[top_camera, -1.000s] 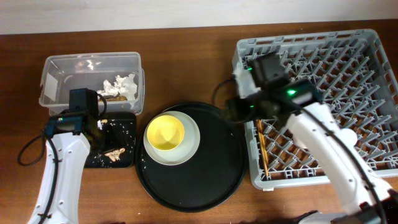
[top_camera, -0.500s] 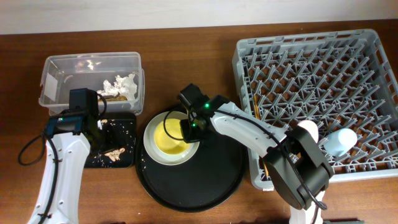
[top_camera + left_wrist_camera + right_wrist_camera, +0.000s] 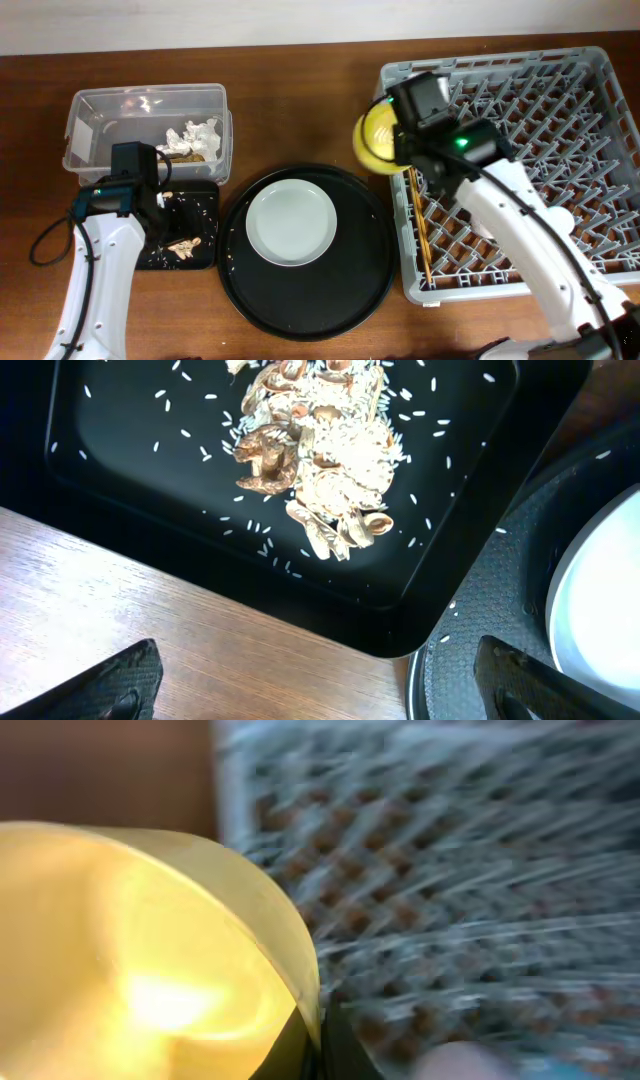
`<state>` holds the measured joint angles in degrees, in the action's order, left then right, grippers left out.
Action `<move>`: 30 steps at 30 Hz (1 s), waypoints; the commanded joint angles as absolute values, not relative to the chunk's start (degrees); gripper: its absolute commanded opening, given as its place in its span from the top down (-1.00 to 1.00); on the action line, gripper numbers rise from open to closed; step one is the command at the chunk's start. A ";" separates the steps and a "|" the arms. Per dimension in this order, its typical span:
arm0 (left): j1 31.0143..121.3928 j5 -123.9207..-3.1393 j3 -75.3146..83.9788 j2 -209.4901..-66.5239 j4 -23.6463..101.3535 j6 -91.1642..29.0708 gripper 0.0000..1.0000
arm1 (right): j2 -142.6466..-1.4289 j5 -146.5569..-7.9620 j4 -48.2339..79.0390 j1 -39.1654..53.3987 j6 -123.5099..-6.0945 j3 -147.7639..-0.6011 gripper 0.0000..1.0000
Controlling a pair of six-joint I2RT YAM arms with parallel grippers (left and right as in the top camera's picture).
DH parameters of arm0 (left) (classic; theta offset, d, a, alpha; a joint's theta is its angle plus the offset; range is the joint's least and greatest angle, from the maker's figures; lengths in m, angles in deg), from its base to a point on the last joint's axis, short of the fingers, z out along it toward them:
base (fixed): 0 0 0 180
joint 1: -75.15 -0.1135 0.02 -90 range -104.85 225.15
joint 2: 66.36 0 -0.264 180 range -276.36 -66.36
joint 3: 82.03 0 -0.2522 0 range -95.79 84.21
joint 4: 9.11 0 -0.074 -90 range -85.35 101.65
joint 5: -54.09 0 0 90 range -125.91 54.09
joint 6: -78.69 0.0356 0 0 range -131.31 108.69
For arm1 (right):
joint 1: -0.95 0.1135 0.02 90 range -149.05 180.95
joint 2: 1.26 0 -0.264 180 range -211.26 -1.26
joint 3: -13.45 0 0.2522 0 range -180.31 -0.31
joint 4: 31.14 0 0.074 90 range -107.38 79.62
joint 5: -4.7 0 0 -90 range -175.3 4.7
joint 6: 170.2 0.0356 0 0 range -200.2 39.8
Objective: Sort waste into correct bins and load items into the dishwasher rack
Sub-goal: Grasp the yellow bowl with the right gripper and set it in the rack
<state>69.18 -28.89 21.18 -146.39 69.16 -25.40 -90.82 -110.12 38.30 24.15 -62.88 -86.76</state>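
R arm's fingers [image 3: 335, 1055] are clenched on the rim of the small yellow round bowl [image 3: 377, 140]. The bowl is held tipped on its side at upper centre-right of the overhead frame, overlapping the left wall of the large square grey plastic dishwasher rack [image 3: 600, 120]. In the wrist view the rack lattice is a blur behind the bowl. Two thin wooden chopsticks [image 3: 420, 228] lie in the rack's left column, just below the bowl. Pale grey round plate [image 3: 291, 222] sits on the large round black tray [image 3: 365, 270], centre of the brown wooden table [image 3: 300, 90]. L arm's fingers [image 3: 115, 682] are spread wide, gripping nothing, over the lower edge of the shallow black rectangular tray [image 3: 205, 255], which has brownish food scraps [image 3: 320, 460] w/ pale crumbs. Clear plastic rectangular tub [image 3: 100, 105], upper left, holds crumpled white paper napkins [image 3: 195, 137].
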 commanded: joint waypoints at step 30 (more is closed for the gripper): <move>69.13 -30.74 21.56 -145.41 66.80 -24.52 -0.98 | -116.40 -144.22 15.48 16.29 -86.62 -86.37 0.20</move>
